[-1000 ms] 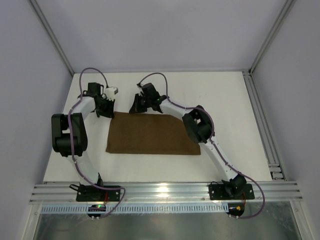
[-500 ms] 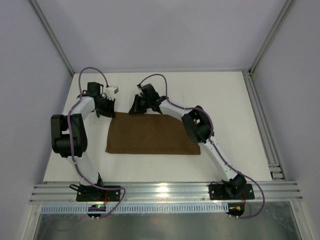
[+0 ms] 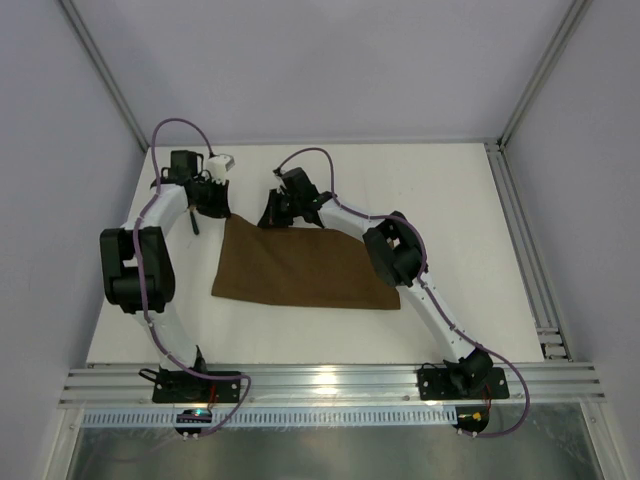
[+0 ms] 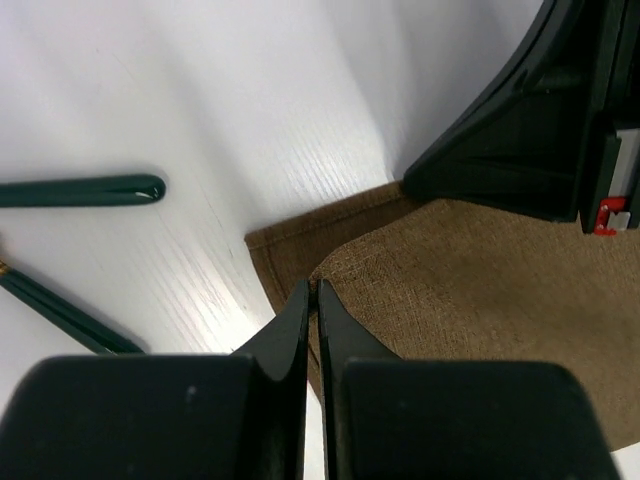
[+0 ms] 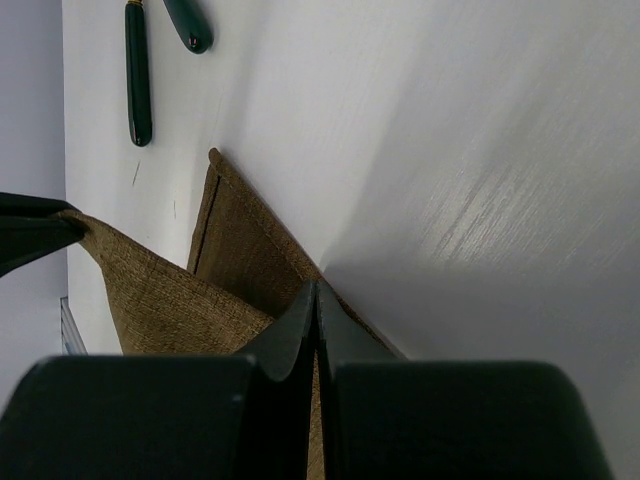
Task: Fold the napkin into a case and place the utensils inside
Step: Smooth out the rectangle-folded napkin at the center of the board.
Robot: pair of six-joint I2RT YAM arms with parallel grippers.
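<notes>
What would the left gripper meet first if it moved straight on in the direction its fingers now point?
The left gripper, shut on the napkin, would first press that cloth's lower corner, then probably the bare table. The utensils lie off to one side.

The top camera looks steeply down from above and behind the arm bases, far enough back to hold the whole table (image 3: 470, 230) and the napkin (image 3: 300, 272). Each wrist camera sits close behind its own fingers, looking along the left gripper (image 4: 312, 290) or the right gripper (image 5: 316, 288) at the tabletop from very near. Both wrist views share the napkin's far left corner and the dark utensil handles (image 4: 85, 190).
</notes>
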